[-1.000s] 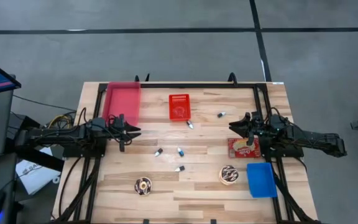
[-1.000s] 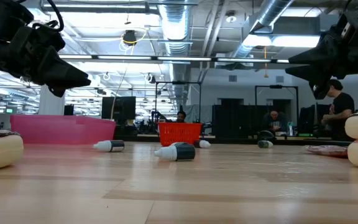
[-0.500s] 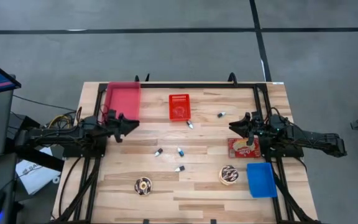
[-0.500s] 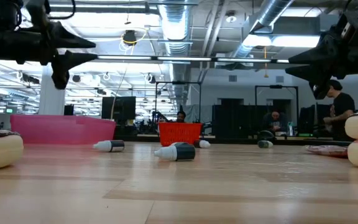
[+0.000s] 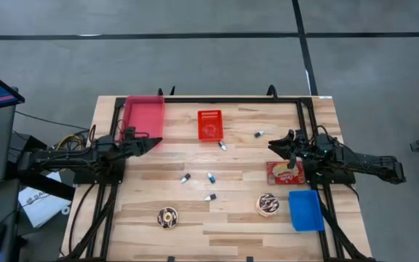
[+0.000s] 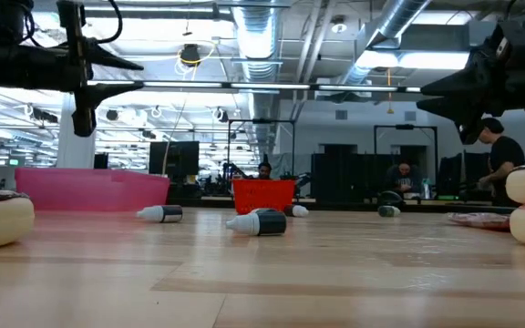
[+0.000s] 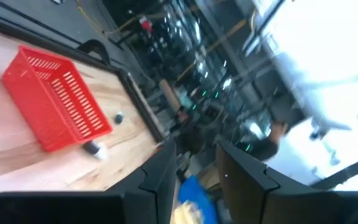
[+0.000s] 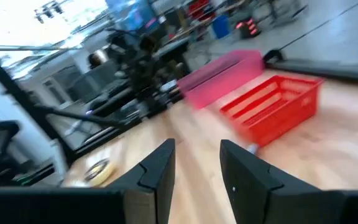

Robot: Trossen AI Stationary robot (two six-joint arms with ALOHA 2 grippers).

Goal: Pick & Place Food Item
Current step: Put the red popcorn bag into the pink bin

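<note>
Both arms are hovering above the counter (image 5: 231,218), nothing picked up yet.

The left end effector (image 5: 153,141) and right end effector (image 5: 272,145) are holding their fingers slightly apart, gripping nothing. Two doughnuts (image 5: 168,216) (image 5: 268,204) are lying on the wood; reaching one likely comes next. The pink bin (image 5: 144,116), red basket (image 5: 209,124) and blue tray (image 5: 305,210) look empty.

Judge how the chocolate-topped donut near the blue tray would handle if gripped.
The chocolate donut looks round and thick, so it likely squashes or slips under a tight grip. Lying flat on a pink-iced donut, it probably slides rather than rolls if pushed.
</note>
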